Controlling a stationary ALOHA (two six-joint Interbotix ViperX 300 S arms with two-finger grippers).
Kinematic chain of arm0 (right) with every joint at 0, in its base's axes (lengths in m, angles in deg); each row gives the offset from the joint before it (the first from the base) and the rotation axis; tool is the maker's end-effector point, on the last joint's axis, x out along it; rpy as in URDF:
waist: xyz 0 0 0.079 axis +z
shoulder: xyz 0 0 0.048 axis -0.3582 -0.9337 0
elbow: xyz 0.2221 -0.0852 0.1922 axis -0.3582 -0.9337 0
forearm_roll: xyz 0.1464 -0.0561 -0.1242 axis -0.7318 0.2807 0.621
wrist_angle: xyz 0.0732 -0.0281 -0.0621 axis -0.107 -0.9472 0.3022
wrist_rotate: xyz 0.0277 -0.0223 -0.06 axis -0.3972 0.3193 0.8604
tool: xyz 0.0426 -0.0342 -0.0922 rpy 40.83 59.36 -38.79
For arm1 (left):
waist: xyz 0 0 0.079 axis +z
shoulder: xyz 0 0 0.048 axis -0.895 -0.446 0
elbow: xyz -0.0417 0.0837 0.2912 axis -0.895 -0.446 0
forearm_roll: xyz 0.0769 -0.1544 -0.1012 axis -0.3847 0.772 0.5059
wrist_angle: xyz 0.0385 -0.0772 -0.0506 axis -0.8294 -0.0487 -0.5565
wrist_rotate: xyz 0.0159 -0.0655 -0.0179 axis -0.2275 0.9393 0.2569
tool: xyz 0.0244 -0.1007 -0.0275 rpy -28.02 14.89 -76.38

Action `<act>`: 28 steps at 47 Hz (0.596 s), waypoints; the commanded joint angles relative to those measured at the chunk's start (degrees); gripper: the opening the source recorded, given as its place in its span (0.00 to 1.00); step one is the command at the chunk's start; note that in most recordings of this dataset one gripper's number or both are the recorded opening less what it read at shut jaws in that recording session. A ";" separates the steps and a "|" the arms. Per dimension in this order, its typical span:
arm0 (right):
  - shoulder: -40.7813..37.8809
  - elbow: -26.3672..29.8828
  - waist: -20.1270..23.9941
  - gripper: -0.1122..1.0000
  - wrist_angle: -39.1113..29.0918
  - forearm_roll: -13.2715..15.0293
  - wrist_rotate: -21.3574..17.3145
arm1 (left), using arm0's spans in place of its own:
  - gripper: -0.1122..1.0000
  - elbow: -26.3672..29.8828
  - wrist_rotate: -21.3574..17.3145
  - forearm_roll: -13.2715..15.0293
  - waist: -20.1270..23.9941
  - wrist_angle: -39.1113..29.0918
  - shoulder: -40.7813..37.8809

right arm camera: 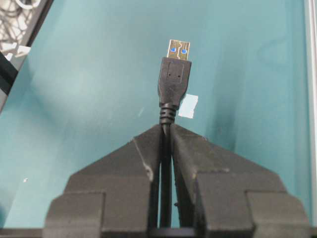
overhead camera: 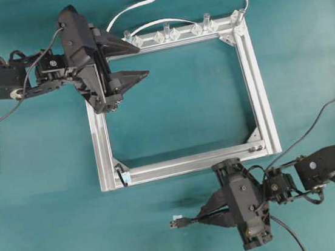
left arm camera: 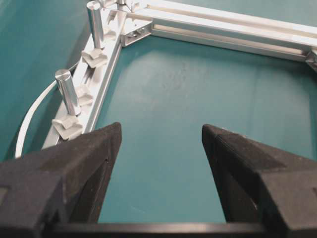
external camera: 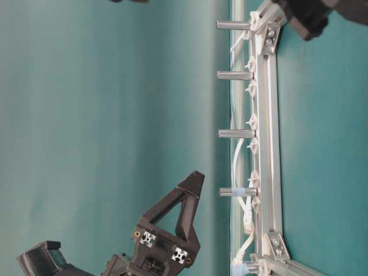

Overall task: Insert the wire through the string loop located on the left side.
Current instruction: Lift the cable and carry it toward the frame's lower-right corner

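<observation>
The right tool (overhead camera: 198, 218) sits nearest, below the frame's (overhead camera: 255, 90) lower bar in the overhead view, its fingers (right arm camera: 143, 163) pressed together on the wire (right arm camera: 166, 148). The wire runs up between them, and its black plug (right arm camera: 174, 82) with a gold metal tip sticks out just past the fingertips, above the teal tabletop (overhead camera: 57, 225). A small pale tag (right arm camera: 188, 106) shows just beside the plug. In the overhead view the plug points left, well apart from the loop (overhead camera: 121, 175), which sits at the frame's lower left corner bracket, beside the inside of the bar.

Farther up, the left tool (overhead camera: 137, 59) hangs over the frame's upper left corner with its fingers (left arm camera: 89, 158) spread wide and nothing between them. Beyond it, the top bar carries clear clips (overhead camera: 166, 35) and upright metal posts (left arm camera: 67, 91), with white cables (overhead camera: 140, 5) curving away behind the frame.
</observation>
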 commanded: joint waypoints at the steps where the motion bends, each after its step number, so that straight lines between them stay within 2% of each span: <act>1: 2.72 0.53 -0.35 0.19 -0.35 0.00 0.18 | 0.75 1.05 0.00 -0.18 -0.18 0.26 1.32; 28: 3.16 0.53 -2.02 0.19 -0.44 0.09 0.18 | 0.75 0.79 -0.26 -0.18 -0.18 0.26 1.32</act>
